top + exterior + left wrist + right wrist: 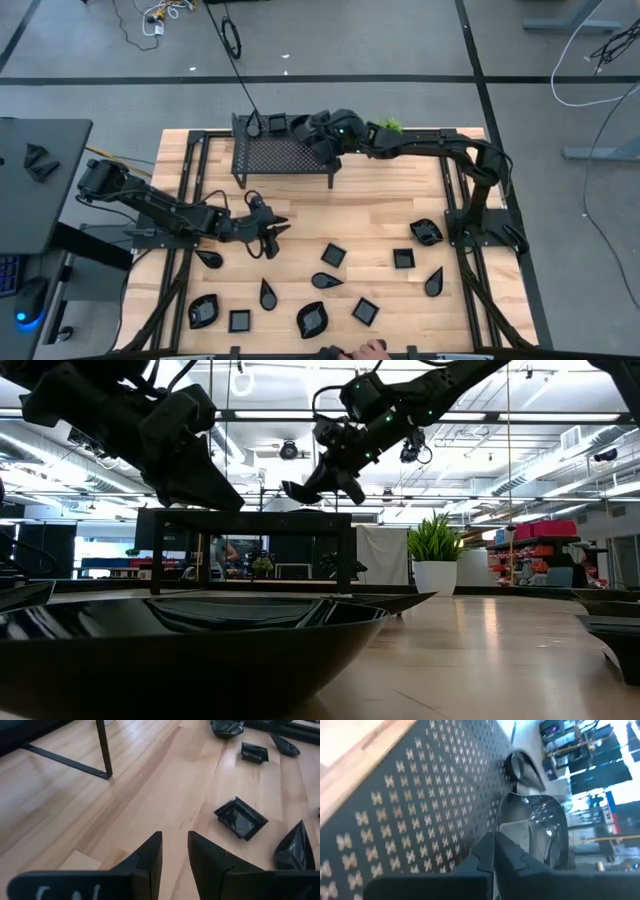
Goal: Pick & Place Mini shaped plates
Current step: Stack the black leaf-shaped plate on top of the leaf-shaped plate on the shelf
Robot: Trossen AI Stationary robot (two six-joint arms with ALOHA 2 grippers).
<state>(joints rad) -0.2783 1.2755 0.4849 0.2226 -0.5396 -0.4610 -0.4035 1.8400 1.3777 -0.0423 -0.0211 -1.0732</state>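
Right pincer (308, 128) closed over mesh rack (285, 155) — holding a black leaf-shaped plate, left pincer (272, 236) part-open, empty.

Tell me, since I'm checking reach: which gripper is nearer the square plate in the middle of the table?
Left. The left gripper hovers beside the square plate, fingers apart and empty. The right gripper is across the table, shut over the mesh rack.
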